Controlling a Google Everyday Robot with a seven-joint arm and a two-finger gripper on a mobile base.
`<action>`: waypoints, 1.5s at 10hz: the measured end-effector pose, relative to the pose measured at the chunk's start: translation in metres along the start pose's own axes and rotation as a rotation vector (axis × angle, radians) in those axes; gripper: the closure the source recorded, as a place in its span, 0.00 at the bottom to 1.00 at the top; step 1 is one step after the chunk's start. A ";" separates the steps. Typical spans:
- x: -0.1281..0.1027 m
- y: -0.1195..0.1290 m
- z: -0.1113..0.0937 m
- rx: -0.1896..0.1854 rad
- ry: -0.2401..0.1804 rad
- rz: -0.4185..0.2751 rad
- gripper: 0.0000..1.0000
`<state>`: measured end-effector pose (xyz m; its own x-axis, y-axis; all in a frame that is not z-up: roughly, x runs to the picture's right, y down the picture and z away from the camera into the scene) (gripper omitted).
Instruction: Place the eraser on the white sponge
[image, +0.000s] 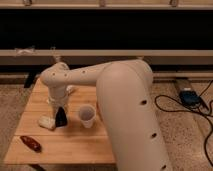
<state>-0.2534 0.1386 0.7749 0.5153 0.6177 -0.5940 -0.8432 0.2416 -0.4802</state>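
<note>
My gripper (60, 111) hangs down from the white arm over the left part of the wooden table (70, 147). Its black fingers are shut, well above the tabletop. The white sponge (46, 122) lies flat to the left of the fingers, well below them. The arm's wrist (57, 82) hides the table area behind the gripper.
A white cup (86, 116) stands upright just right of the gripper. A dark red-brown elongated object (31, 143) lies near the front left corner. A white bottle is mostly hidden behind the wrist. Cables and a dark box (190, 96) lie on the floor at right.
</note>
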 end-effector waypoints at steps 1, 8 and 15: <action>0.001 0.009 -0.001 -0.007 0.001 -0.048 1.00; 0.001 0.011 -0.002 -0.012 0.004 -0.062 1.00; 0.001 0.010 -0.001 -0.011 0.005 -0.059 1.00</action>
<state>-0.2612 0.1410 0.7689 0.5649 0.5988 -0.5677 -0.8096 0.2689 -0.5218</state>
